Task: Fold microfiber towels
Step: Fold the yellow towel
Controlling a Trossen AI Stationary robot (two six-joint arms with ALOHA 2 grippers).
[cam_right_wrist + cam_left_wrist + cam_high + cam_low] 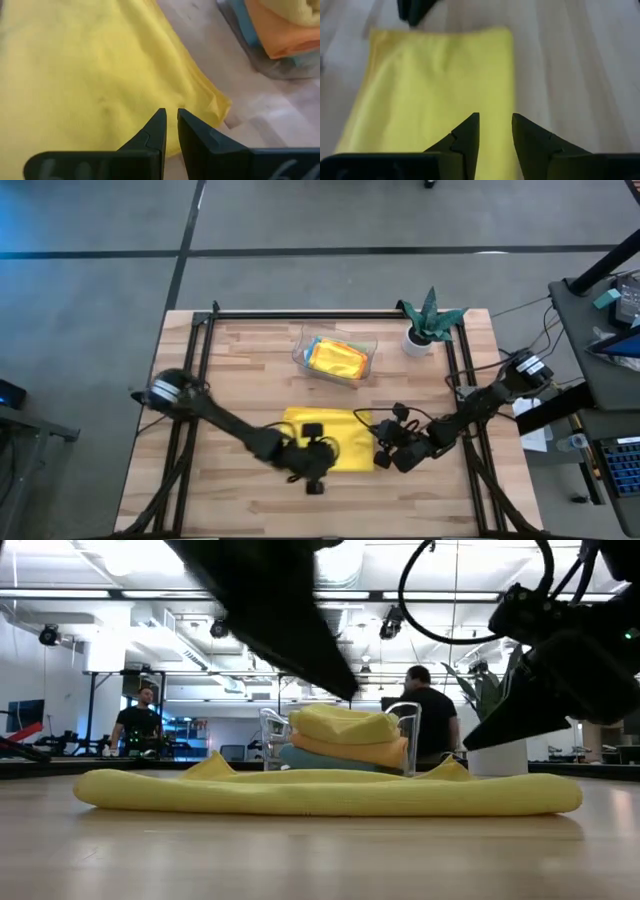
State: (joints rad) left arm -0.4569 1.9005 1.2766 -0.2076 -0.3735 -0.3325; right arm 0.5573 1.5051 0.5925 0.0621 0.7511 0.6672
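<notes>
A bright yellow microfiber towel [335, 442] lies folded flat on the wooden table, near its front middle; it also shows in the low view [330, 790]. My left gripper [317, 480] hovers open over the towel's near edge [507, 75], with nothing between its fingers. My right gripper [380, 445] is shut and hangs just above the towel's right end, near a corner [217, 105]. In the low view both grippers, left [340, 685] and right [480, 740], stand clear above the cloth.
A clear plastic tray [305, 350] at the far middle holds stacked folded towels [345, 735], yellow on top, orange and turquoise under it. A small green plant in a white pot [425, 330] stands at the far right. People [430, 715] stand in the room beyond the table.
</notes>
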